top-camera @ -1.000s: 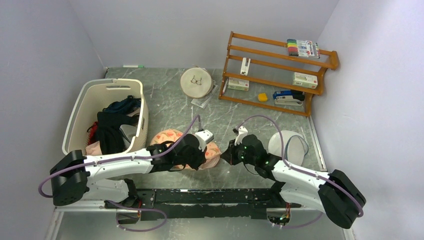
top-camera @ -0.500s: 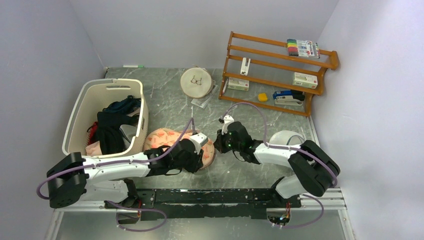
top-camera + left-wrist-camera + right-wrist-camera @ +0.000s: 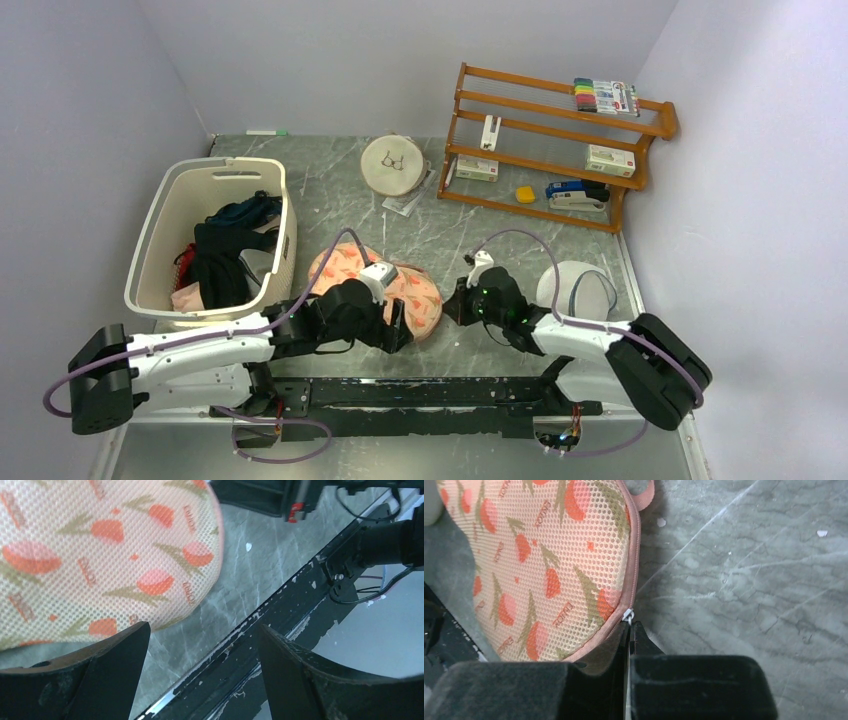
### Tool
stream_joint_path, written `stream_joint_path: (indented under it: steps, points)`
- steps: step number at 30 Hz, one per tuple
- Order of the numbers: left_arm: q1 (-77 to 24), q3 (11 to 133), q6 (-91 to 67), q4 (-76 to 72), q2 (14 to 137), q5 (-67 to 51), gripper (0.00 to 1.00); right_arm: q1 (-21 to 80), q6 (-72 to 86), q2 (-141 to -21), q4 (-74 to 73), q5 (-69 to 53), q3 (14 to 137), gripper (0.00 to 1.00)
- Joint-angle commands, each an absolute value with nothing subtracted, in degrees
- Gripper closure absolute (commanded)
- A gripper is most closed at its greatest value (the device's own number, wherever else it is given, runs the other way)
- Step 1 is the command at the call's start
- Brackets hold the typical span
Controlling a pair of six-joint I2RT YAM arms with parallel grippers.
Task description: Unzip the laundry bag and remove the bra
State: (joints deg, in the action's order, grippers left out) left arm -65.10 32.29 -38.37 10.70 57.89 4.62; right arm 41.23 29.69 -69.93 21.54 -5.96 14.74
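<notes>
The laundry bag (image 3: 422, 298), peach mesh with a red-and-green floral print, lies flat on the marble table between the two arms. My left gripper (image 3: 396, 327) hovers over its near edge, open, with nothing between the fingers. In the left wrist view the bag (image 3: 100, 555) fills the upper left, beyond the spread gripper (image 3: 203, 630). My right gripper (image 3: 452, 305) sits at the bag's right edge. In the right wrist view it (image 3: 629, 628) is shut on the small white zipper pull (image 3: 628, 615) at the pink rim of the bag (image 3: 549, 555). The bra is not in view.
A cream slatted basket (image 3: 165, 215) with dark clothes stands at the left. Just behind my right arm lies a white domed item (image 3: 577, 290). At the back are a wooden rack (image 3: 550, 140) and a round hoop (image 3: 390, 165). The black mounting rail (image 3: 420, 395) runs along the near edge.
My left gripper has opened, let go of the bag and drawn back toward the near edge. The right gripper stayed shut, swung left and came back right. The bag shifted a little.
</notes>
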Motion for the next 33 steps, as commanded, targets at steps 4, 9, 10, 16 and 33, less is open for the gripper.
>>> stream_joint_path:
  steps: [4, 9, 10, 16, 33]
  points:
    - [-64.9, 29.2, -48.0, 12.9, 59.8, 6.6, 0.08, 41.2, 34.3, -64.8, 22.8, -8.4, 11.1, 1.0]
    - [-58.0, 29.8, -44.3, 9.9, 64.3, 4.8, 0.04, 41.3, 34.1, -63.9, 24.8, -11.0, 9.3, 1.0]
    - [-56.0, 29.7, -43.2, 8.5, 65.2, 3.3, 0.05, 41.4, 34.2, -63.9, 25.2, -11.2, 8.9, 1.0]
    - [-47.2, 34.6, -33.9, 4.0, 71.8, -0.7, 0.06, 43.1, 36.3, -64.8, 28.3, -12.1, 8.2, 1.0]
    - [-51.0, 39.6, -25.8, 11.0, 64.0, -5.5, 0.1, 49.9, 36.8, -67.9, 32.0, -8.7, 11.5, 1.0]
